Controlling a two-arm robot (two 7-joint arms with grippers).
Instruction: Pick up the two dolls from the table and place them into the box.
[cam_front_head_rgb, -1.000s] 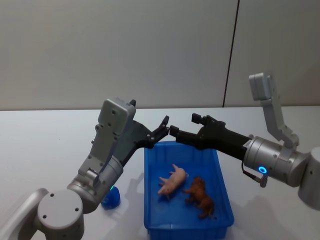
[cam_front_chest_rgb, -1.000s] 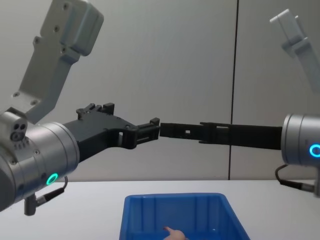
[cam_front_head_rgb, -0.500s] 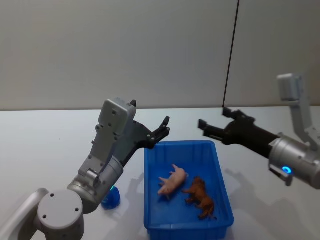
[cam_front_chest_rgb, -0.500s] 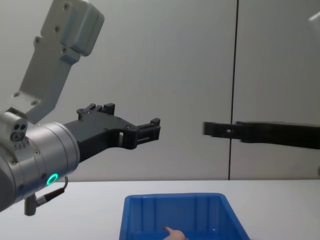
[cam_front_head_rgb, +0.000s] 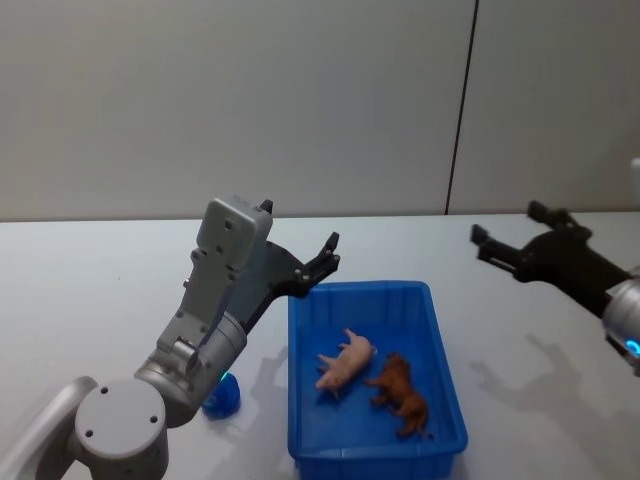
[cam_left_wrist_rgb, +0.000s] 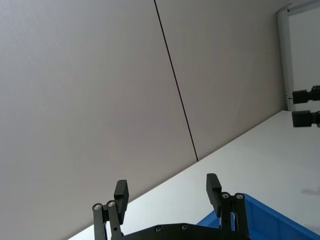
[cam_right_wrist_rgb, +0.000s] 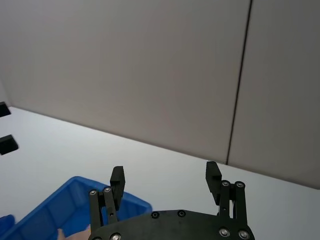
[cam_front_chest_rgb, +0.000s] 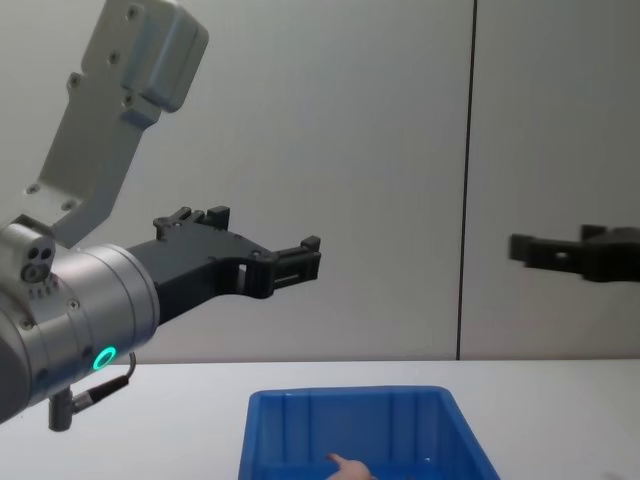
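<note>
since 1 second ago the right gripper (cam_front_head_rgb: 508, 232) has pulled back over the right side of the table (cam_front_head_rgb: 100, 280), fingers spread wide, holding nothing. the pale pink doll (cam_front_head_rgb: 346, 361) lies near the middle of the box (cam_front_head_rgb: 438, 330), the reddish-brown doll (cam_front_head_rgb: 402, 393) just beside it toward the box's near right corner. the left gripper (cam_front_head_rgb: 330, 252) hovers unmoved above the box's far left corner, fingers wide apart.

Soft, even light falls from overhead, leaving the white counter (cam_front_head_rgb: 100, 280) bright and matte. Pale, diffuse shadows lie on it right of the box (cam_front_head_rgb: 360, 288) and beside its left wall. The wall (cam_front_head_rgb: 250, 100) behind is evenly lit.
</note>
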